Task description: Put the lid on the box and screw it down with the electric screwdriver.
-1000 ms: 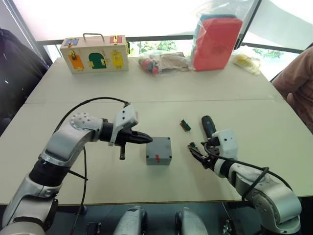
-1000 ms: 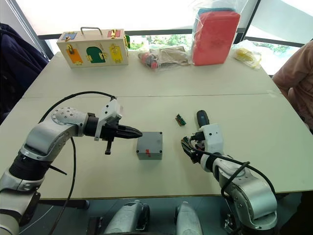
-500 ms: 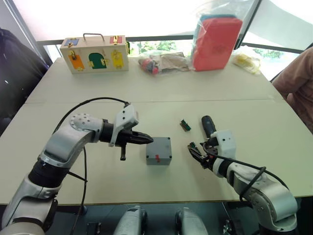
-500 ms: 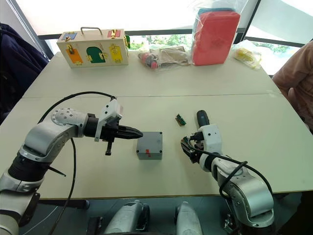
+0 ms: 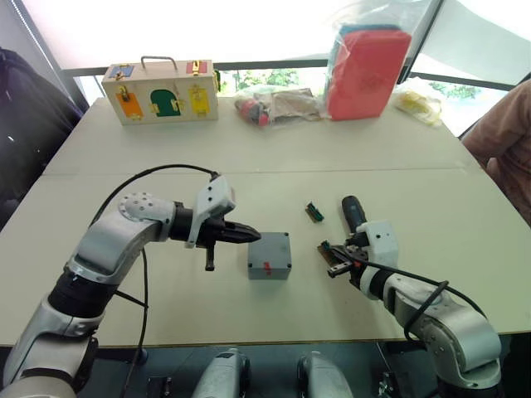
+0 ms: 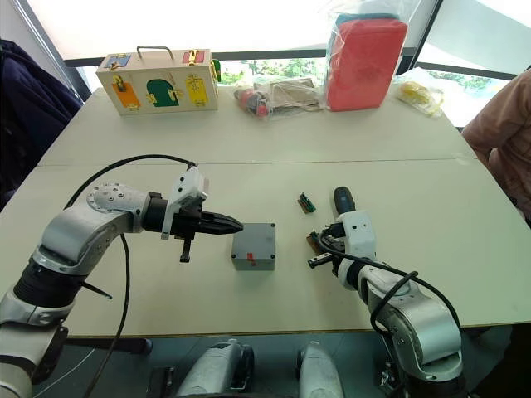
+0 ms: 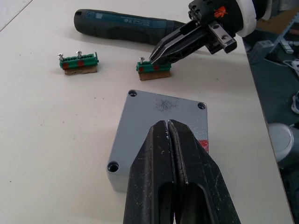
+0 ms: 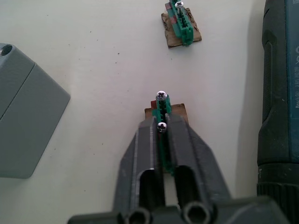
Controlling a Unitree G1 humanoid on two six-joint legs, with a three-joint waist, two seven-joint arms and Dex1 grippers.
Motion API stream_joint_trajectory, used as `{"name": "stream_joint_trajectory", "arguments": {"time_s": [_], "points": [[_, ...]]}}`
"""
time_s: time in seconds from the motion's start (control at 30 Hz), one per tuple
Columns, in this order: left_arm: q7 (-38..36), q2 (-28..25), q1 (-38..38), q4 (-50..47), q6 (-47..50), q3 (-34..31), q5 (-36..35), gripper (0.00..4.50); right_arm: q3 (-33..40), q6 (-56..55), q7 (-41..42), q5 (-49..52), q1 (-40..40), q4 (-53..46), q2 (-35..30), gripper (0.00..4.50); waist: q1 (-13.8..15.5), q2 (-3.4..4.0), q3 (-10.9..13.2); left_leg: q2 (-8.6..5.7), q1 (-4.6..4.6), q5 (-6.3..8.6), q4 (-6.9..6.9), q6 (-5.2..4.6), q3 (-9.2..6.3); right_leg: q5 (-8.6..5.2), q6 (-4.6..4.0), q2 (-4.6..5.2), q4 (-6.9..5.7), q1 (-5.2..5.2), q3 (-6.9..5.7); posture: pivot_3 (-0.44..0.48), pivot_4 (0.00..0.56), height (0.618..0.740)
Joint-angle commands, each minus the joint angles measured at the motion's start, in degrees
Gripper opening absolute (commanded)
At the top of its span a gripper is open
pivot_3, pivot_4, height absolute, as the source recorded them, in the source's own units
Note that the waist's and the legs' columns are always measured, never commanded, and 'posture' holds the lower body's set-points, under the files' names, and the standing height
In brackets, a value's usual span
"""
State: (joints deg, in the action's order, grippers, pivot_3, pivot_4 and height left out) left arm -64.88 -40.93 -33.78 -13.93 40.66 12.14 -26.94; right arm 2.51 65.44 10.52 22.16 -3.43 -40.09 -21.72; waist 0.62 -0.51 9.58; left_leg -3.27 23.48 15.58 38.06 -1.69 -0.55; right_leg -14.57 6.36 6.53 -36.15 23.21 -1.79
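My left gripper (image 7: 170,128), fingers pressed together, hovers over the box (image 5: 270,255) mid-table – hard, light, lid (image 7: 159,126) already on – while my right gripper (image 8: 161,127) closes on a screw in a small green screw holder (image 8: 162,111) beside the electric screwdriver (image 5: 354,214) – slim, maybe slippery, best gripped mid-body.

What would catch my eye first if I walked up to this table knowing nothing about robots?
Probably the small square grey plastic box at the table's near middle, lid already on, with the left gripper shut just beside it. To its right, the right gripper closes on a screw in a small green screw-holder strip, next to the dark blue-black pen-shaped electric screwdriver. At the far edge, a red case in a clear bag stands out.
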Motion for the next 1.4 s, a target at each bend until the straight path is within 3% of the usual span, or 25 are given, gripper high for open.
{"name": "stream_joint_trajectory", "arguments": {"time_s": [0.03,0.6,0.9,1.4], "points": [[0.2,-0.2,-0.1,-1.9,-0.2,-2.1,-1.1,0.00,0.5,-0.8,0.0,-0.1,-0.6,-1.0,0.1,0.05,0.0,0.00,0.0,0.00,0.00,0.00,0.00,0.00,0.00,0.00,0.00,0.00,0.00,0.00,0.00,0.000,0.150,0.740],[-1.1,-0.9,-0.8,3.7,-0.6,-5.1,-1.6,0.00,6.2,5.8,0.8,4.3,-5.7,-9.9,0.2,0.05,0.0,0.00,0.0,0.01,0.00,0.00,0.00,0.00,0.00,0.01,0.01,-0.01,-0.02,0.01,0.00,0.000,0.150,0.740],[-4.4,-7.1,4.2,2.0,1.8,-7.3,-3.6,0.00,-4.0,1.3,5.2,6.3,-11.7,-5.2,0.9,0.05,-1.0,0.03,0.0,0.03,0.00,0.00,-0.10,0.00,0.00,0.00,0.01,-0.03,-0.04,0.08,0.01,0.000,0.150,0.740],[0.8,-7.0,8.7,-4.4,5.5,-9.3,-6.5,0.00,-8.8,-4.2,6.9,5.8,-14.2,0.5,1.6,0.05,-1.3,-0.02,0.1,0.02,0.00,-0.01,-0.08,0.02,-0.01,0.01,0.01,0.01,-0.05,0.09,0.04,0.000,0.150,0.740]]}}
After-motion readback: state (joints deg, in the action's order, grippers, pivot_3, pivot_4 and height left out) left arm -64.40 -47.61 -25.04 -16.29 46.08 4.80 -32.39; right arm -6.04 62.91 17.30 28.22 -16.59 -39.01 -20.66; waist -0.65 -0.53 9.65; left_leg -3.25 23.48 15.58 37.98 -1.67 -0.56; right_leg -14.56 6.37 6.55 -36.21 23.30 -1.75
